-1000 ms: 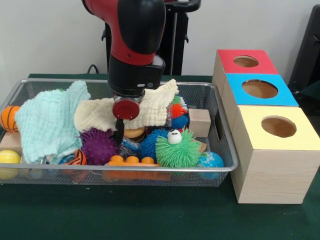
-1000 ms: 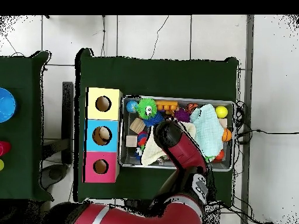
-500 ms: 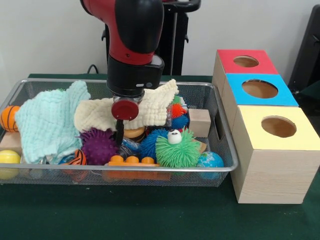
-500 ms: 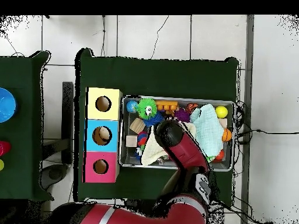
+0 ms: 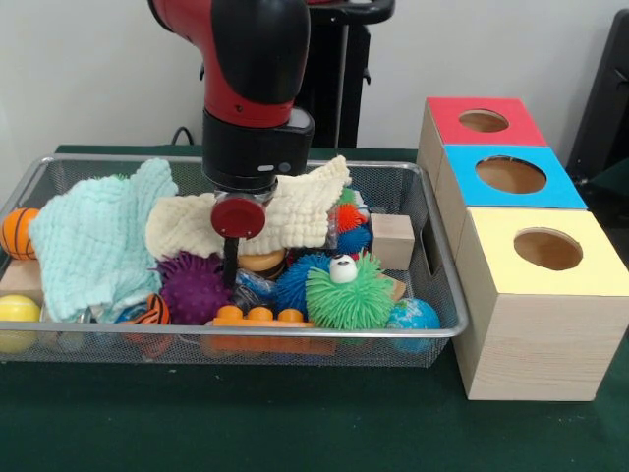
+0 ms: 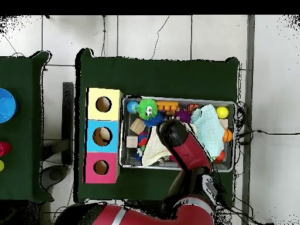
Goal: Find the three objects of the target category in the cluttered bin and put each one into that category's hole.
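A wire mesh bin [image 5: 432, 332] holds a jumble of toys under a cream cloth [image 5: 305, 211] and a pale green cloth [image 5: 93, 236]. My gripper [image 5: 232, 264] hangs low in the bin's middle, just right of a purple spiky ball [image 5: 192, 287] and above an orange toy brick [image 5: 260, 317]. The arm's black wrist [image 5: 251, 147] hides most of it. A green spiky ball with an eye [image 5: 349, 290], a blue spiky ball [image 5: 295, 277] and a globe ball [image 5: 413, 317] lie to its right. From overhead the arm [image 6: 176, 133] covers the bin's centre [image 6: 229, 166].
Three wooden boxes stand right of the bin, each with a round hole: red [image 5: 484, 121], blue [image 5: 511, 175], yellow [image 5: 547, 249]. A wooden cube [image 5: 392, 239], a yellow ball [image 5: 17, 311] and a small basketball [image 5: 17, 232] also lie in the bin.
The arm has shifted slightly to the left in the front view, with the gripper staying low over the toys. Nothing in the bin has moved.
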You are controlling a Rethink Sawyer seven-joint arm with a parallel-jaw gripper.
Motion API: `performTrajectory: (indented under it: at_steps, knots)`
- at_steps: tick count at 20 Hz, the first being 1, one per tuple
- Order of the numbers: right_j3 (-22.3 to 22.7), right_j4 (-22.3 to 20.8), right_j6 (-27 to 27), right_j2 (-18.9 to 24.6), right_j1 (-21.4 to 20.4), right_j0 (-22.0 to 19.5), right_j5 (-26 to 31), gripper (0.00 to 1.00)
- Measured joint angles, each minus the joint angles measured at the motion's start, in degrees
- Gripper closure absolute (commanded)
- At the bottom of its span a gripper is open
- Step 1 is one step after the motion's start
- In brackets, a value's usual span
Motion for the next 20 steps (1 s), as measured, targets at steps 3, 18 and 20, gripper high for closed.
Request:
performTrajectory:
  at_steps: [3, 18, 20]
  knots:
    - [0.07, 0.00, 0.00, 0.74, -0.14, -0.54, 0.00, 0.00]
    - [0.09, 0.01, 0.00, 6.18, -2.11, -3.40, -0.01, 0.00]
    - [0.09, 0.01, 0.00, 6.50, -2.31, -3.41, -0.01, 0.00]
